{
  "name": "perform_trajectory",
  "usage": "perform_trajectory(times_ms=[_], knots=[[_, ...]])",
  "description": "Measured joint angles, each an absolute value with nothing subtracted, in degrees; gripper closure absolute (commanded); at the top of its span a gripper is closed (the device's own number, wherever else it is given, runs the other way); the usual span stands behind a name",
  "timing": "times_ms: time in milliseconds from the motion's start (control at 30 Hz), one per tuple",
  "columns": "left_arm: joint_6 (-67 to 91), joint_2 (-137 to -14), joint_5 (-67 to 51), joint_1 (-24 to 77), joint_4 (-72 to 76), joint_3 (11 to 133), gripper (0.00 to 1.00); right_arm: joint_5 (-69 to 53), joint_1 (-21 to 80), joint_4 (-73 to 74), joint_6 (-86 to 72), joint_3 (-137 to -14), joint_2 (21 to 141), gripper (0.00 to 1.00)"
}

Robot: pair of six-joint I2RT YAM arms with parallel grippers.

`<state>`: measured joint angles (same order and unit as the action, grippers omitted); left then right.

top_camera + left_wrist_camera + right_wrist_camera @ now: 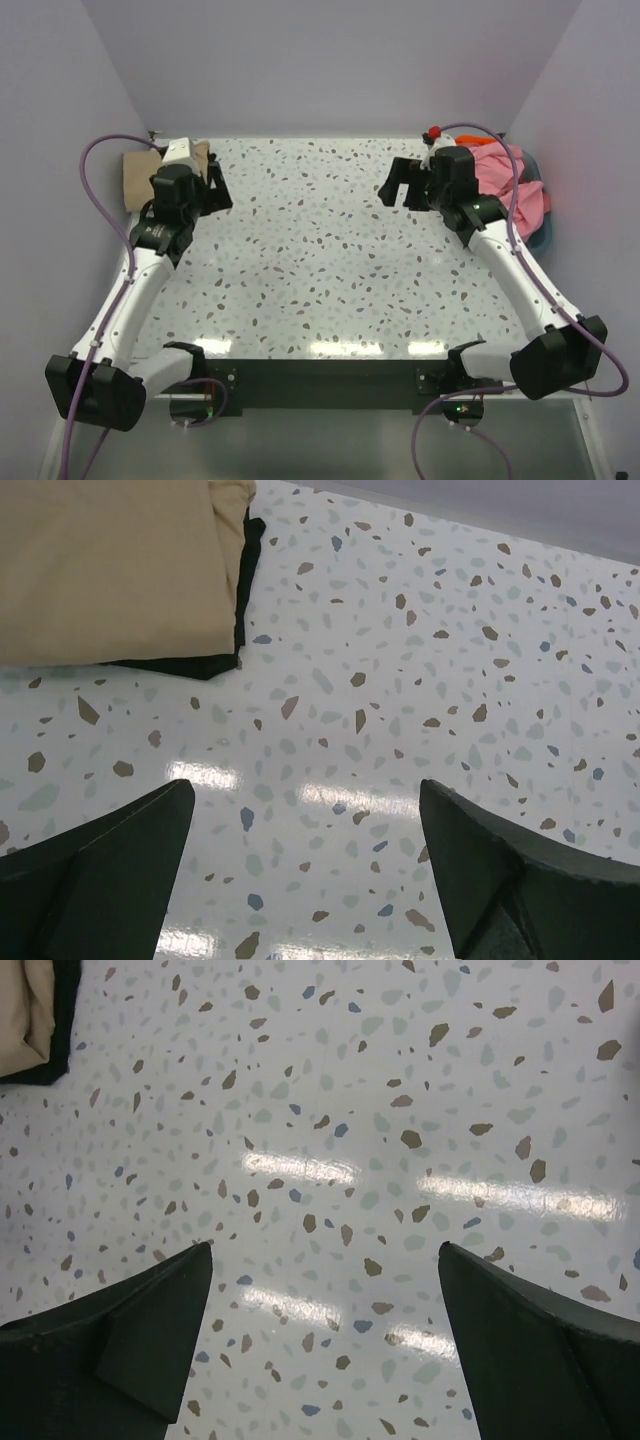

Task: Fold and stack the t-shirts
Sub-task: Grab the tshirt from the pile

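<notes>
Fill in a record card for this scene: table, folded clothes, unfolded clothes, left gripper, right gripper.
table: white, speckled
folded clothes: tan t-shirt, far left corner, lying on black cloth
unfolded clothes: pink t-shirt heaped in blue basket, far right; orange cloth at its far edge
left gripper: open, empty, near the tan t-shirt
right gripper: open, empty, near the blue basket

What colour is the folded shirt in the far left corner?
The folded shirt is tan; the left wrist view shows it best.
</notes>
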<state>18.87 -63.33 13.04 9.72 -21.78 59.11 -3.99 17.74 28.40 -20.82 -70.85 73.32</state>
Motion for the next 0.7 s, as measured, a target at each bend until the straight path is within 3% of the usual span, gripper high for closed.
perform_trajectory(times_ms=[433, 700], knots=[[17.5, -59.6, 21.1, 9.7, -19.9, 56.3, 0.0, 6.7, 17.7, 26.3, -17.0, -71.2, 71.9, 0.01], [18.4, -59.8, 20.7, 9.7, -19.9, 55.8, 0.0, 14.7, 8.8, 33.4, -13.1, -90.2, 85.7, 0.01]])
